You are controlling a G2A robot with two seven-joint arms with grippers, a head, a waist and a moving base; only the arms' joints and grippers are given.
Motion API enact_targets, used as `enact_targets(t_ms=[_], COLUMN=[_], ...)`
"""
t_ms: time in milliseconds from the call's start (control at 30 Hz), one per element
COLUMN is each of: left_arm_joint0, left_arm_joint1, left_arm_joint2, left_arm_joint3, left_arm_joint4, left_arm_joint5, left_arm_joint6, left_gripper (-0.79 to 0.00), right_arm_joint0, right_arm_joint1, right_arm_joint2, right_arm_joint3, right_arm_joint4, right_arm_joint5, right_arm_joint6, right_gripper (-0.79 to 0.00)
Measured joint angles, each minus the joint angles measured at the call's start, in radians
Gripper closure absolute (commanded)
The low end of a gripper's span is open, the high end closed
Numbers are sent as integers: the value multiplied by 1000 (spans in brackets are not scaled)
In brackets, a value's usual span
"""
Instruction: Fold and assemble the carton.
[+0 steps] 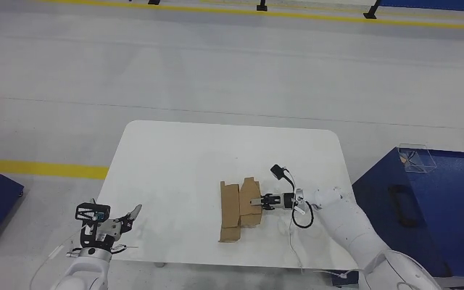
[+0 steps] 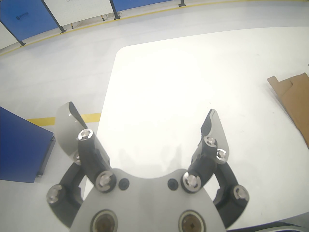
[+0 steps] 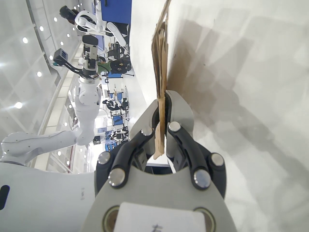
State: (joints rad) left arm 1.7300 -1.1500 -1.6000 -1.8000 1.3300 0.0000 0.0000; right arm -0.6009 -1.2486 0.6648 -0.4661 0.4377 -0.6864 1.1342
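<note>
— Where was the carton (image 1: 238,209)?
— Held flattened just above the table (image 1: 181,159), right of centre, toward the near side. My right gripper (image 3: 162,112) pinched its right edge; my left gripper (image 2: 142,113) hung spread over the near-left corner, well apart.
— How would it handle?
— Light and stiff, I judged (thin board creases easily), so grip beside a fold line.

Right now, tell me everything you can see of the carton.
The carton is plain brown corrugated cardboard, not yet assembled, folded flat into layered panels with stepped, notched flaps along its far edge. It is held roughly level just above the white table, toward the robot's near right. Seen edge-on from the right wrist, it is a thin stack of sheets. The right gripper is shut on its edge. Nothing else touches it.
</note>
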Motion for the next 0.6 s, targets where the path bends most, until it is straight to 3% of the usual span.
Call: enact_targets(t_ms=[133, 600], left_arm_joint0=[0, 0], left_arm_joint1=[0, 0], left_arm_joint2=[0, 0], left_arm_joint3=[0, 0], left_arm_joint4=[0, 0], left_arm_joint5=[0, 0], left_arm_joint6=[0, 0], left_gripper=[-785, -785], right_arm_joint0=[16, 15], right_arm_joint1=[24, 24], right_arm_joint2=[6, 7], right_arm_joint3=[-75, -72], right_arm_joint4=[73, 71], right_arm_joint5=[32, 33], right_arm_joint6=[33, 33], right_gripper=[0, 0])
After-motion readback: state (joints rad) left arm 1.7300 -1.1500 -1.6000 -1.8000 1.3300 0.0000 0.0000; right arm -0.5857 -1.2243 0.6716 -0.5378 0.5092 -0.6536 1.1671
